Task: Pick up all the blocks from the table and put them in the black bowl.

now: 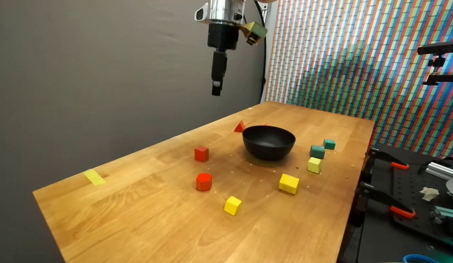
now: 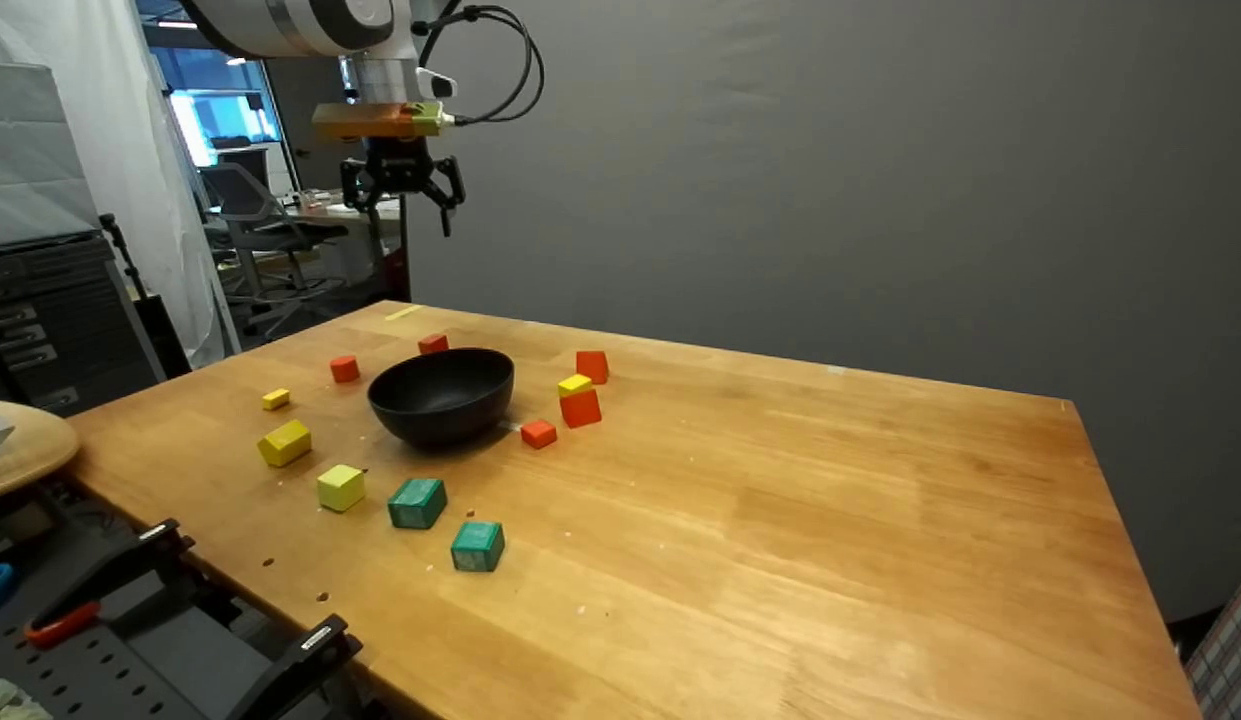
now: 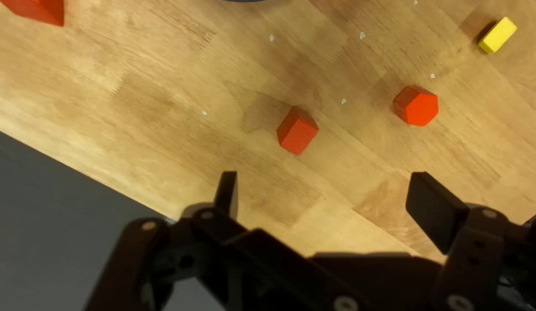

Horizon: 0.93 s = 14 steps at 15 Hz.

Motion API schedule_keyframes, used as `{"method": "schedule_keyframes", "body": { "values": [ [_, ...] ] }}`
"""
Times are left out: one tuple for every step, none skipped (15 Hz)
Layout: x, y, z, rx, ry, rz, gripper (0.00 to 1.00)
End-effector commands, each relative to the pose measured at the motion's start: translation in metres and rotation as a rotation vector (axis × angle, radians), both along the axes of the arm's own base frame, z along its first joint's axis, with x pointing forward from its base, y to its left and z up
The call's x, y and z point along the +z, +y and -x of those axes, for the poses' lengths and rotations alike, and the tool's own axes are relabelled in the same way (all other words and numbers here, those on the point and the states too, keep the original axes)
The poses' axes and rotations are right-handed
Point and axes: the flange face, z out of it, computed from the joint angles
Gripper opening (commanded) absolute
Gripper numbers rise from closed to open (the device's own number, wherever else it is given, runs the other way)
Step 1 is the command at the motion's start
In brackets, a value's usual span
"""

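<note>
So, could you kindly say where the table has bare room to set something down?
In an exterior view, the widest free patch of table lies between the green blocks and the picture's right-hand table edge. Another lies between the pale-yellow strip and the red hexagonal block. Crowded: beside the black bowl, where a yellow block and red blocks bunch.

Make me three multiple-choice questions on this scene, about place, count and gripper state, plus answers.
1. Where is the hexagonal block relative to the black bowl? A. Inside; B. Outside; C. Underneath.
2. How many green blocks show? A. Four; B. Six; C. Two.
3. How is the gripper? A. Open; B. Shut; C. Gripping a block.

1: B, an exterior view shows it apart, on the tabletop.
2: C, both exterior views show two.
3: A, in the wrist view its jaws stand apart, nothing between them.
</note>
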Motion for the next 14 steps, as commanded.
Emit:
{"method": "schedule_keyframes", "body": {
  "values": [
    [-0.034, 0.012, -0.005, -0.167, 0.034, 0.001, 1.00],
    [-0.049, 0.020, -0.007, -0.206, 0.049, 0.020, 1.00],
    [-0.064, 0.027, -0.008, -0.235, 0.067, 0.025, 1.00],
    [-0.081, 0.034, -0.011, -0.253, 0.084, 0.023, 1.00],
    [-0.096, 0.040, -0.015, -0.272, 0.091, 0.011, 1.00],
    [-0.111, 0.046, -0.017, -0.277, 0.100, 0.010, 1.00],
    [-0.125, 0.053, -0.020, -0.284, 0.103, 0.019, 1.00],
    [-0.138, 0.058, -0.023, -0.293, 0.101, 0.026, 1.00],
    [-0.148, 0.062, -0.026, -0.299, 0.096, 0.035, 1.00],
    [-0.156, 0.064, -0.029, -0.304, 0.082, 0.044, 0.89],
    [-0.162, 0.067, -0.032, -0.309, 0.071, 0.053, 0.74],
    [-0.167, 0.068, -0.036, -0.310, 0.044, 0.063, 0.66],
    [-0.170, 0.070, -0.039, -0.314, 0.034, 0.065, 0.58],
    [-0.173, 0.072, -0.042, -0.316, 0.022, 0.073, 0.49]
  ]
}}
